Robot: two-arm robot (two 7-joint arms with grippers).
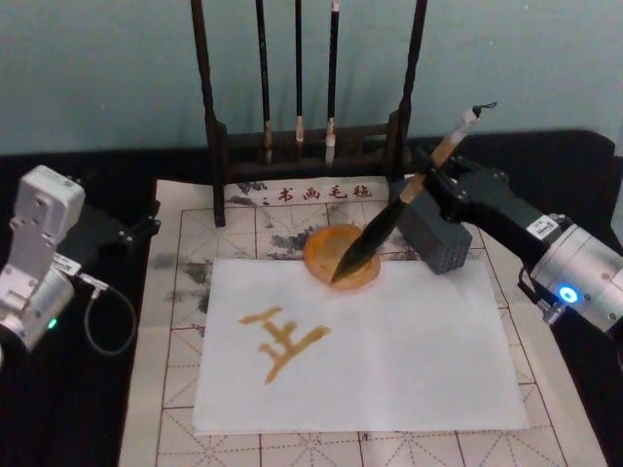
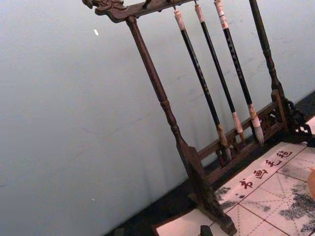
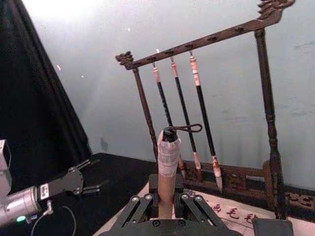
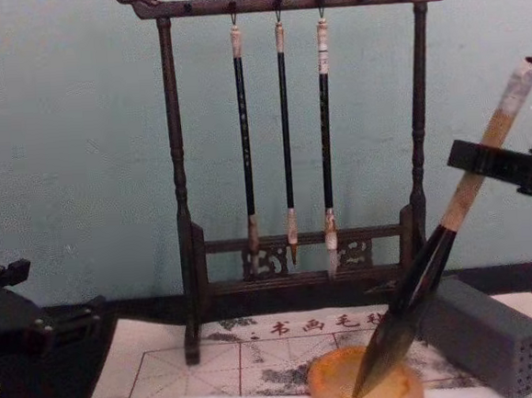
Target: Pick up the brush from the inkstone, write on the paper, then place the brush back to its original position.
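Brush: tan handle clamped in my right pincer, upper right; tilted so its tip meets the inkstone, centre, likely just picked up for writing. Paper below bears a character. Left arm parked, left edge.

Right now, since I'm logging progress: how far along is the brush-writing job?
From before: the paper carries an orange-brown character. In hand: the right gripper is shut on the brush, which is tilted with its tip down in the inkstone. Left: taking the brush to the paper, writing, then putting it back on the inkstone. The left gripper sits parked off to the left.
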